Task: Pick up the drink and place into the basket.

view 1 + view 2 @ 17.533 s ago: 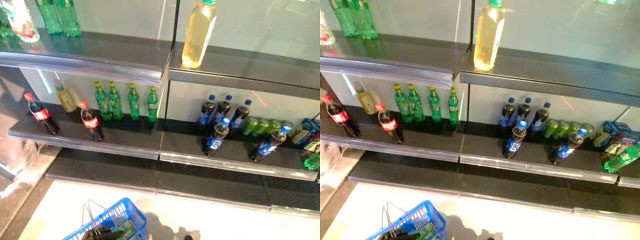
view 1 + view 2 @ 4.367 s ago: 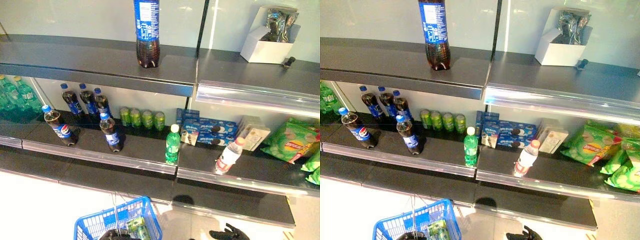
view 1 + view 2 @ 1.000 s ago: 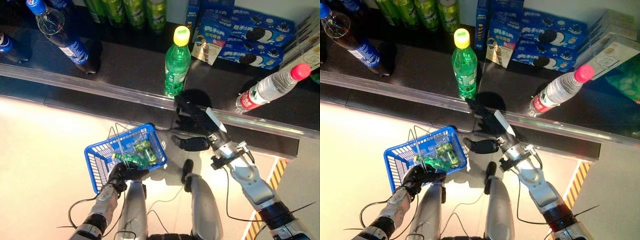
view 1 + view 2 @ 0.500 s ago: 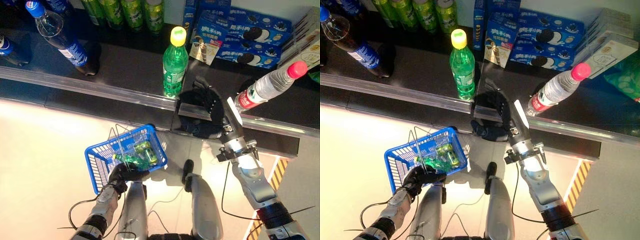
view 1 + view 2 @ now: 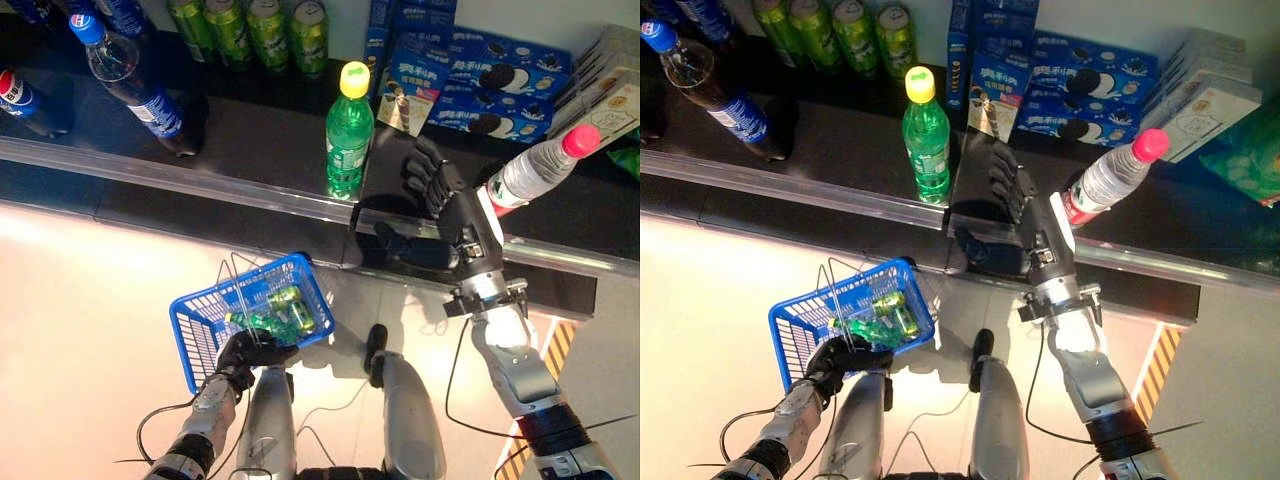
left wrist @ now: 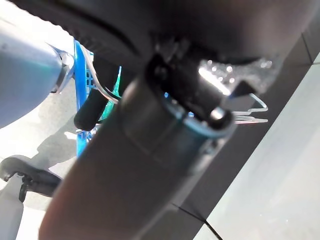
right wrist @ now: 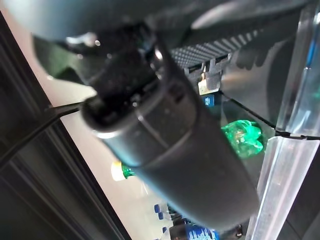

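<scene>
Drink: we take the green bottle (image 5: 348,132) with the yellow cap as the target; it stands upright on the shelf (image 5: 250,140) near the front edge, free on all sides and not yet gripped.
Right robot hand: our right robot hand (image 5: 450,215) is over the shelf just beside the bottle, fingers spread and relaxed, holding nothing, thumb hanging out below the rail; we judge it is lined up for a side grasp.
Left robot hand: our left robot hand (image 5: 248,351) is curled round the wire handle of the basket (image 5: 193,315), holding it low over the floor so a drop has somewhere to land.
Basket contents: a green bottle and two green cans already lie in it.
Neighbours: a clear bottle (image 5: 535,172) with a pink cap stands close on the hand's other side, so there is little room to swing.
Hidden: both wrist views are filled by the hands' own bulk; the right one shows a green glimpse of the bottle.
</scene>
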You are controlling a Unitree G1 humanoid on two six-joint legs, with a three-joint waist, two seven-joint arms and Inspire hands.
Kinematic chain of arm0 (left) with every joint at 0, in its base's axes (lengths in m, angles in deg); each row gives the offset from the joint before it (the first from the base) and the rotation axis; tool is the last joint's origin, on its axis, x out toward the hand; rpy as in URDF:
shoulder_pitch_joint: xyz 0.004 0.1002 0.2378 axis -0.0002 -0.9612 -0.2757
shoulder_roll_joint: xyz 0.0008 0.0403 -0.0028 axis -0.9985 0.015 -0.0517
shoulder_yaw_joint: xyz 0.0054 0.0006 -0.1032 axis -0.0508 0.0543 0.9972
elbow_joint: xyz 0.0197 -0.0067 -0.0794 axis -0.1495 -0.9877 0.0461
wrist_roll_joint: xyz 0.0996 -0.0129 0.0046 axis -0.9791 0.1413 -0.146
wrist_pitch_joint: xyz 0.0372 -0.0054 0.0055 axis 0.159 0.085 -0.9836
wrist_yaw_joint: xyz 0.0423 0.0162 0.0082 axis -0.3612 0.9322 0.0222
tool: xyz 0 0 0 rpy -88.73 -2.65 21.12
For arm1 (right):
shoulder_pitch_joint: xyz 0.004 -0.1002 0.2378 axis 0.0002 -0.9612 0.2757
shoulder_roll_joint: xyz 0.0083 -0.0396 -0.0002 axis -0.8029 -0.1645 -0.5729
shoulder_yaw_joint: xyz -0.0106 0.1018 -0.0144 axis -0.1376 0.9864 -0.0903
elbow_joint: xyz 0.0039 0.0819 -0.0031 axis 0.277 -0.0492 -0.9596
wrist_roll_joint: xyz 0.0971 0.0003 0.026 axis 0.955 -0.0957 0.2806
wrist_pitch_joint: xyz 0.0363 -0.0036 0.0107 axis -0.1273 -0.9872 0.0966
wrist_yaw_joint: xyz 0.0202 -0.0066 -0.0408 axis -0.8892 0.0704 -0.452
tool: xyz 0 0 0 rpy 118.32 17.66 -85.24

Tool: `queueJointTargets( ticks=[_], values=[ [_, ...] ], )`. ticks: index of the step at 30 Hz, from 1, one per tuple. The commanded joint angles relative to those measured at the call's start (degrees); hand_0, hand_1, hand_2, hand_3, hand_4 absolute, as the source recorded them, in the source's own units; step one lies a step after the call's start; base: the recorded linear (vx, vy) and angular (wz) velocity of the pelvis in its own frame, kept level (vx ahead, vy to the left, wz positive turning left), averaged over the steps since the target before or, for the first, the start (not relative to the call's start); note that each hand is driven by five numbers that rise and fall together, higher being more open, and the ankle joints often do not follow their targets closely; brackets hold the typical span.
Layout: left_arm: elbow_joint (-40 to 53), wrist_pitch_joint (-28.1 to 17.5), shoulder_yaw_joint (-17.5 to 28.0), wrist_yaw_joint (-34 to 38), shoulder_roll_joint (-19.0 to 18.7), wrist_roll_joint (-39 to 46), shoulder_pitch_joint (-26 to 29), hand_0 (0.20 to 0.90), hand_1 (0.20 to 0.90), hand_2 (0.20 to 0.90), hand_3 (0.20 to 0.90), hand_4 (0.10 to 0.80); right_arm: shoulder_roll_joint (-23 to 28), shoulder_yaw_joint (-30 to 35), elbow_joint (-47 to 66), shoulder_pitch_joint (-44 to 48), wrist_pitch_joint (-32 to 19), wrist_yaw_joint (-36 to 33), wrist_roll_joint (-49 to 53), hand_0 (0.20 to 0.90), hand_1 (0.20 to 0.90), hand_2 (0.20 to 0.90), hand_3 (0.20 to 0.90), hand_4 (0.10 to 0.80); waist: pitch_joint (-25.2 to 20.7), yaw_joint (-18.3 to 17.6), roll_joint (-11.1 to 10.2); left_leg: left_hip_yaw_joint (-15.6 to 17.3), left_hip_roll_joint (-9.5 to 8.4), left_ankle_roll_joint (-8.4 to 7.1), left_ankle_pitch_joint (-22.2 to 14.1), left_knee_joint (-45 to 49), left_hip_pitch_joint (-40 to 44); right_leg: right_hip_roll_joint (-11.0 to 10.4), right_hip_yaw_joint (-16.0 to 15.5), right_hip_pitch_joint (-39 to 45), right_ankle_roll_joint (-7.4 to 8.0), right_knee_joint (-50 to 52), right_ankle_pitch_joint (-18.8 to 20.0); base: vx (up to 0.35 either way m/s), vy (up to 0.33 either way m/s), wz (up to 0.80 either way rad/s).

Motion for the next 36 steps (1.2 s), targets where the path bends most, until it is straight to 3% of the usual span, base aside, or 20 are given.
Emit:
queueJointTargets(
  ticks=[1, 36],
  values=[
    [7.5, -7.0, 1.2, -2.9, -1.8, 0.3, -3.2, 0.3, 0.3, 0.3, 0.2, 0.1, 1.1, 5.2, 8.4, 3.2, -5.3, -1.7, 2.2, 0.9, 0.9, 0.9, 0.9, 0.8, -2.5, 0.3, 0.5, -0.4, 0.83, 2.6, 0.8, 7.2, -4.1, -2.4, -1.4, 7.7, 2.38, -6.3, 3.1, 0.073, -0.024, 0.04],
    [8.4, -1.3, 0.2, -7.4, -3.8, -3.9, -8.7, 0.3, 0.3, 0.3, 0.2, 0.1, 3.9, 3.4, -3.1, 12.9, 6.1, 1.9, 4.6, 0.9, 0.9, 0.9, 0.9, 0.8, -4.2, 4.5, 1.6, -1.7, 0.54, 1.42, 2.1, 11.1, -2.3, -3.0, -3.4, 15.6, 1.83, -6.6, 3.3, 0.076, -0.007, 0.04]
  ],
)
